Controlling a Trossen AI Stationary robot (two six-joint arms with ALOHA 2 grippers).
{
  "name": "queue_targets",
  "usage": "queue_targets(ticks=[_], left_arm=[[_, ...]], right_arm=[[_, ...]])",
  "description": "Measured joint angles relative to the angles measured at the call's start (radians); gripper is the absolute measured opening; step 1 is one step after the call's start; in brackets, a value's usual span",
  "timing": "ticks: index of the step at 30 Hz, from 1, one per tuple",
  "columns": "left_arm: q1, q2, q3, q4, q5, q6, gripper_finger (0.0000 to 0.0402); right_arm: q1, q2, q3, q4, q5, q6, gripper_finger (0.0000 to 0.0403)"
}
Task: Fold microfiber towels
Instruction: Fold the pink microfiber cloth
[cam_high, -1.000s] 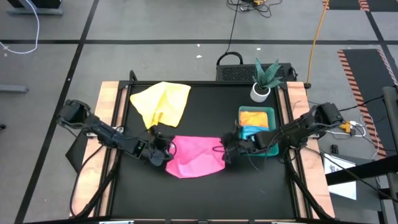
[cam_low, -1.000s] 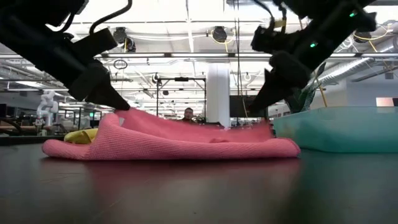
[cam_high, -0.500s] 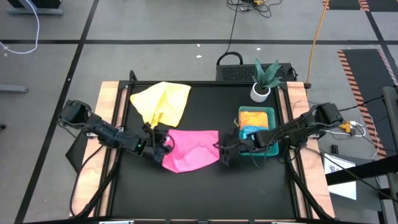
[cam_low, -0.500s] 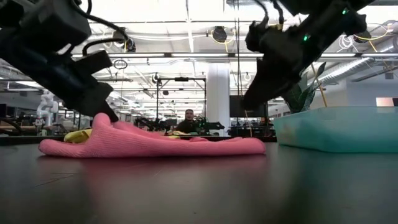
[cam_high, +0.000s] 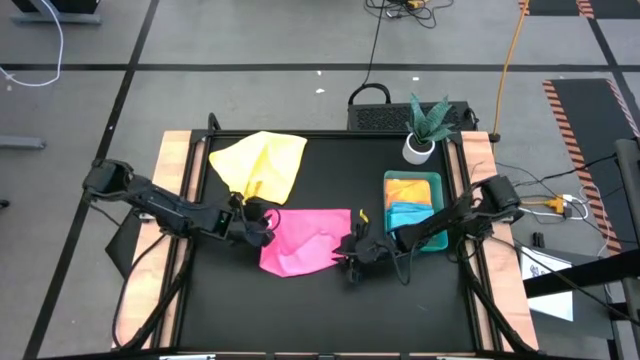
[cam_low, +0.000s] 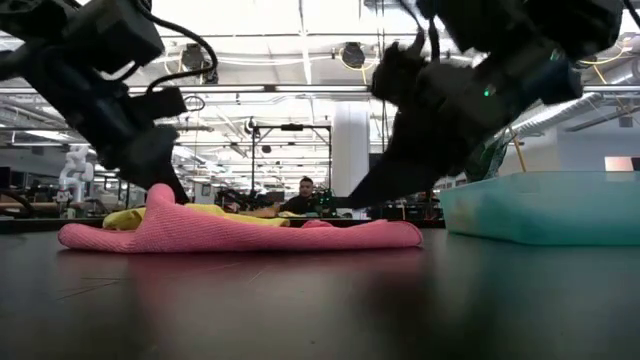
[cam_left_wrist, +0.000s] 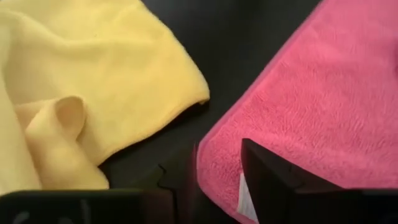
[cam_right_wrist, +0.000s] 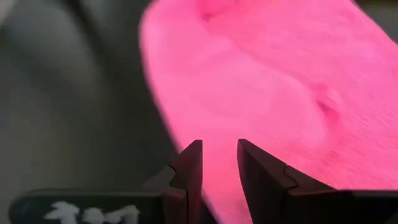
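I keep both grippers low at the soft pink microfiber towel (cam_high: 305, 240), spread flat: left gripper (cam_left_wrist: 217, 165) narrowly parted over its corner, right gripper (cam_right_wrist: 219, 163) narrowly parted at the opposite edge, holding nothing.

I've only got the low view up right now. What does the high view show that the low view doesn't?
Only the high view shows the whole potted plant, the yellow and light blue towels lying inside the green tray, and the spread shape of the loose yellow towel. Only the low view shows the room behind the table, with a person there. Both show the pink towel lying flat, with the left gripper at one end and the right gripper at the other.
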Motion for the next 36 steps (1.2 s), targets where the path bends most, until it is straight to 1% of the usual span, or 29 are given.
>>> queue_targets(ticks=[2, 4, 6, 9, 13, 16, 18, 20, 23, 25, 27, 31, 34, 36], left_arm=[[-0.008, -0.025, 0.000, 0.004, 0.005, -0.004, 0.0138], [-0.024, -0.028, 0.000, 0.024, 0.018, 0.001, 0.0134], [-0.040, -0.010, 0.000, 0.066, 0.045, 0.024, 0.0127], [-0.063, 0.054, 0.000, 0.121, 0.068, 0.043, 0.0112], [-0.085, 0.174, 0.000, 0.188, 0.072, 0.025, 0.0095], [-0.090, 0.241, 0.003, 0.213, 0.056, -0.002, 0.0091], [-0.092, 0.255, 0.004, 0.216, 0.043, -0.021, 0.0090], [-0.095, 0.254, 0.004, 0.220, 0.044, -0.022, 0.0090], [-0.100, 0.234, 0.001, 0.224, 0.049, -0.007, 0.0090], [-0.101, 0.229, 0.001, 0.227, 0.051, -0.003, 0.0090], [-0.101, 0.227, 0.001, 0.227, 0.057, -0.003, 0.0090], [-0.101, 0.228, 0.001, 0.226, 0.057, -0.005, 0.0090], [-0.101, 0.228, 0.000, 0.230, 0.056, -0.004, 0.0090], [-0.101, 0.228, 0.000, 0.239, 0.055, -0.004, 0.0090]], right_arm=[[-0.009, 0.017, 0.000, -0.016, 0.023, 0.032, 0.0091], [-0.015, 0.021, 0.000, -0.037, 0.018, 0.052, 0.0091], [-0.012, 0.007, 0.000, -0.086, -0.008, 0.067, 0.0091], [0.015, -0.045, 0.000, -0.191, -0.035, 0.102, 0.0091], [0.066, -0.117, 0.000, -0.377, -0.036, 0.140, 0.0091], [0.103, -0.173, 0.000, -0.446, -0.026, 0.157, 0.0091], [0.120, -0.201, 0.000, -0.417, 0.017, 0.155, 0.0091], [0.120, -0.211, 0.000, -0.339, 0.069, 0.113, 0.0091], [0.072, -0.192, 0.002, -0.249, 0.080, 0.012, 0.0091], [0.020, -0.164, 0.001, -0.221, 0.080, -0.022, 0.0092], [-0.034, -0.122, 0.000, -0.163, 0.065, -0.061, 0.0098], [-0.130, -0.029, 0.000, -0.029, -0.014, -0.123, 0.0120], [-0.180, 0.031, 0.012, 0.024, -0.036, -0.162, 0.0130], [-0.202, 0.061, 0.029, 0.027, -0.042, -0.197, 0.0131]])
